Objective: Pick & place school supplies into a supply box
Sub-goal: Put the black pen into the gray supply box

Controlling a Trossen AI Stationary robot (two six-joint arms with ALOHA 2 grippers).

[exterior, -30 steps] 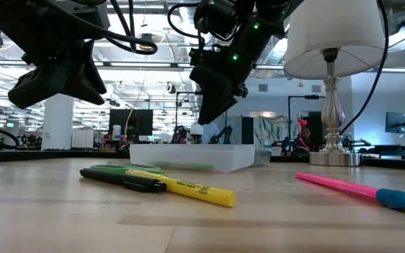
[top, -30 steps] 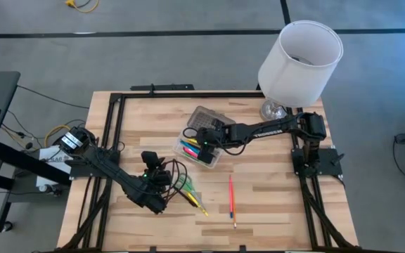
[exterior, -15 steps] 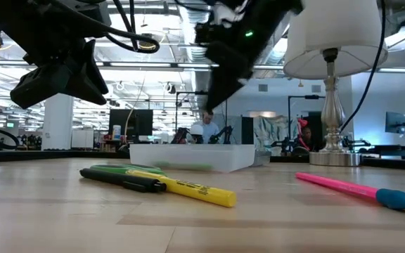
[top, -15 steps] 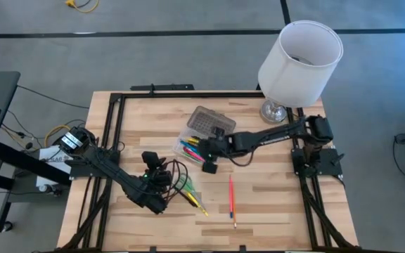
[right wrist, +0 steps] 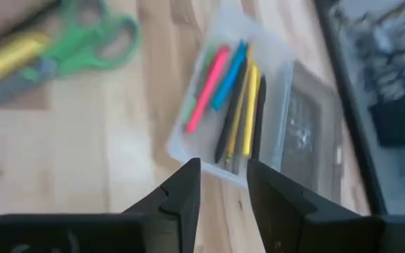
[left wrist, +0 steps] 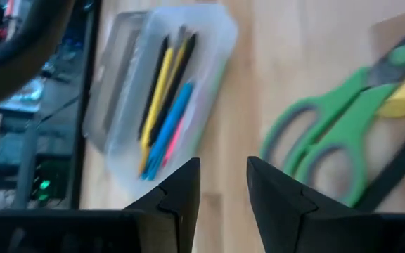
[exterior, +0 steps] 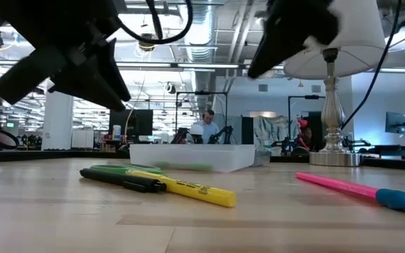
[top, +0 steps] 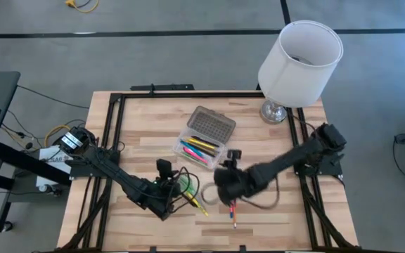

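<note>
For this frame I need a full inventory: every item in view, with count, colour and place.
Supply box: one, clear with grey dotted lid open, table centre.
Pens in box: several; pink, blue, yellow and black, lying side by side.
Scissors: one, green handles, on the table near the left gripper.
Yellow marker: one, beside a black pen.
Pink pencil: one, blue tip, loose on the table under the right gripper.
Lamp: one, white shade, silver base, far right corner.
Left gripper: open, above the scissors.
Right gripper: open, above the pink pencil.
</note>
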